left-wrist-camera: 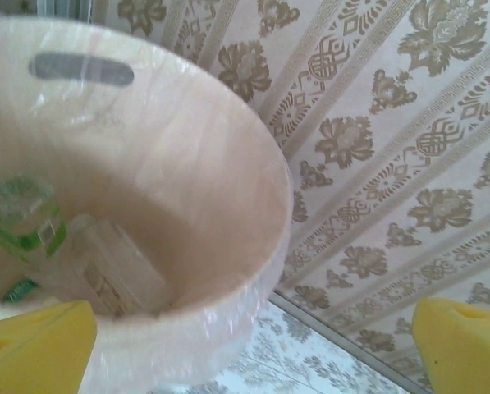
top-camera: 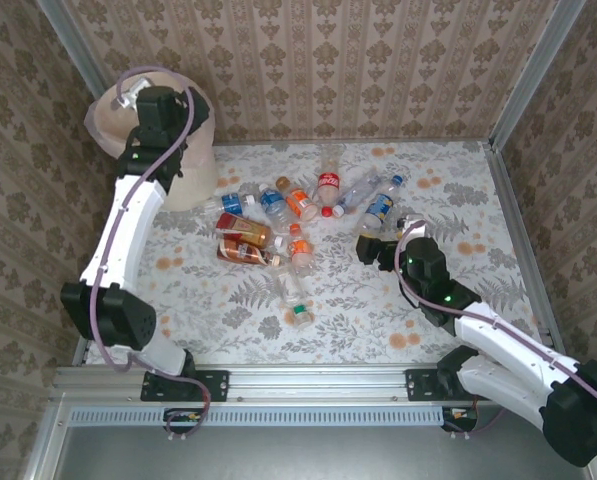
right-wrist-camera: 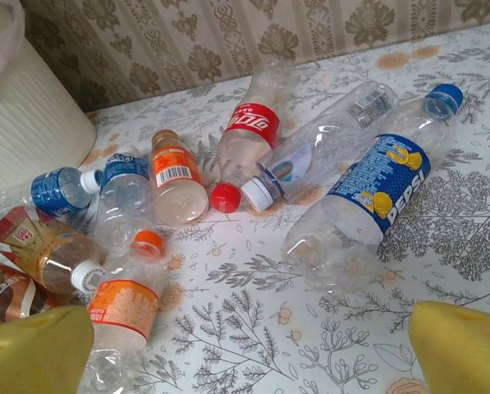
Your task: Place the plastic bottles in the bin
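Hovering the left gripper [top-camera: 128,97] right over the mouth of the bin [top-camera: 196,175], wide open and gripping nothing. Seeing, down inside the bin, a green-labelled bottle [left-wrist-camera: 23,217] and a clear bottle [left-wrist-camera: 121,271] lying at the bottom against the wall. Seeing the other plastic bottles [top-camera: 278,220] lying on their sides on the table [top-camera: 458,180], scattered in a loose heap just to the right of the bin. Finding the Pepsi bottle [right-wrist-camera: 376,189] at the edge of the heap farthest from the bin, with a red-labelled bottle [right-wrist-camera: 253,131] and a white-capped bottle [right-wrist-camera: 310,156] lying between it and the bin. Holding the right gripper [top-camera: 373,245] low over the table, beyond the heap from the bin, near the Pepsi bottle, spread open and empty.
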### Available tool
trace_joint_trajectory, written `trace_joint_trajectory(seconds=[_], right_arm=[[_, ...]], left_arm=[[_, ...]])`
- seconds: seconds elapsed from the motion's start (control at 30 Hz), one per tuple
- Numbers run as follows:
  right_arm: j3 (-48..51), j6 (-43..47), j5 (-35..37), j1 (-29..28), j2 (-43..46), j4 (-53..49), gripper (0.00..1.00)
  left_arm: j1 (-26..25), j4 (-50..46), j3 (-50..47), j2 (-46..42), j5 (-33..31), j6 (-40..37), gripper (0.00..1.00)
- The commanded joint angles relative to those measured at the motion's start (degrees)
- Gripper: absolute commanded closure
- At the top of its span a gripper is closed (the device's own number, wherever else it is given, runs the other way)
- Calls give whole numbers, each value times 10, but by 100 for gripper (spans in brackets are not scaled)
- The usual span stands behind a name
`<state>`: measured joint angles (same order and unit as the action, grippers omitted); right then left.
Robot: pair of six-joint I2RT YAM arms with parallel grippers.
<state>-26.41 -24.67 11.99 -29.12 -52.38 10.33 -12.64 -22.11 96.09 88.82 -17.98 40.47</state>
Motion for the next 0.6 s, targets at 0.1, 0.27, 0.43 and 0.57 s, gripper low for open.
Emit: trace_joint_trajectory(seconds=[0.1,0.27,0.43,0.57], right_arm=[[7,-17,-21,3,-23,42,0],[4,-15,-35,3,-40,50,0],[4,-13,-43,3,-50,58,0],[-1,-11,-42,2,-58,58,0]], left_arm=[[-42,-12,-136,-76,-15,188,0],[-58,-62,-218,-112,38,294,0],[-73,-55,-332,-153,73,373,1],[-77,-76,-377,-145,85,416,2]])
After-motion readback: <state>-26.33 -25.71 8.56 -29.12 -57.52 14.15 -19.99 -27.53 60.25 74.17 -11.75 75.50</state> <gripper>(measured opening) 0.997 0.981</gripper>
